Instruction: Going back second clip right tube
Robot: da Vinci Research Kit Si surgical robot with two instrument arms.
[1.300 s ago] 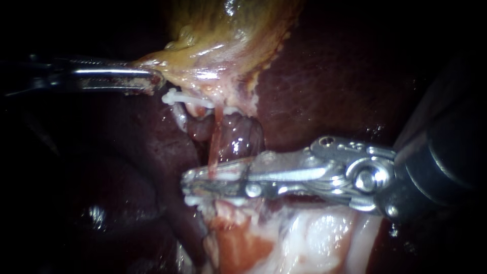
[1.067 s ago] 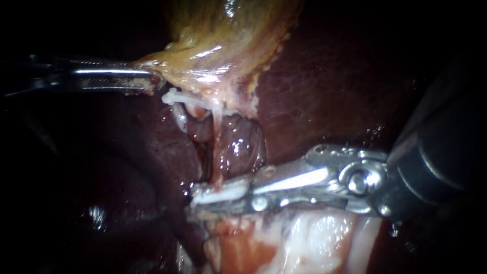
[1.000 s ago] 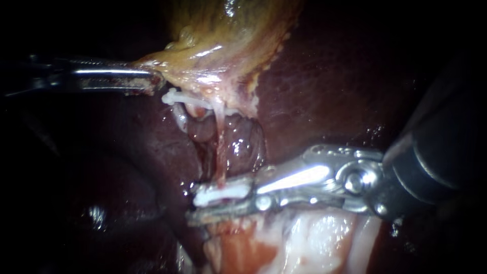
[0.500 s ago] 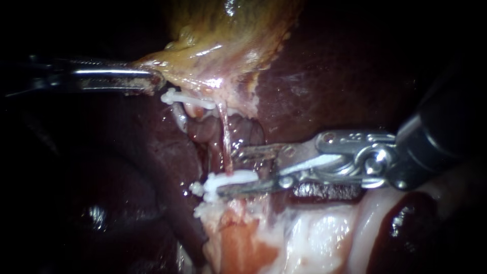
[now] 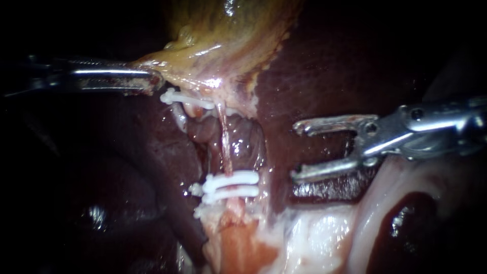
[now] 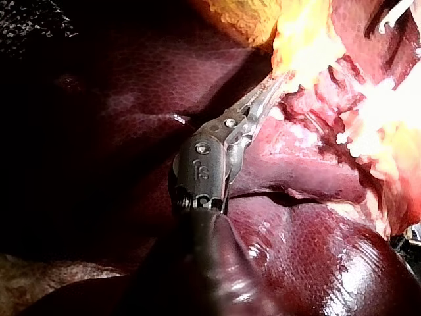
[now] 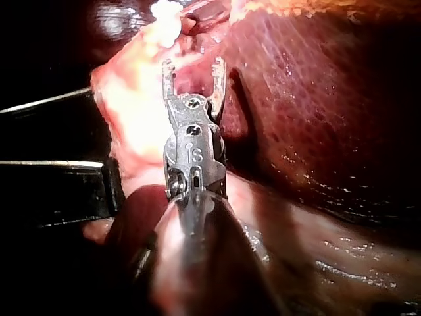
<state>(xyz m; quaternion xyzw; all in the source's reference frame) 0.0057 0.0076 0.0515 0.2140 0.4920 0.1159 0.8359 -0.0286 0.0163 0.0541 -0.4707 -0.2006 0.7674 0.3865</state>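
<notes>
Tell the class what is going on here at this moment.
The left instrument has its jaws shut on the gallbladder. The right instrument sits beside the tube, apart from it, jaws open and empty. Two lower clips are clamped across the tube; an upper clip lies near the gallbladder.

The gallbladder [image 5: 223, 45] lies at the top, the left instrument [image 5: 152, 80] holding its left edge, with one clip [image 5: 185, 99] just below that tip. A tube [image 5: 224, 147] runs down to two clips [image 5: 231, 185] lying side by side across it. The right instrument [image 5: 297, 152] stands apart to their right, over the liver [image 5: 324, 71].
</notes>
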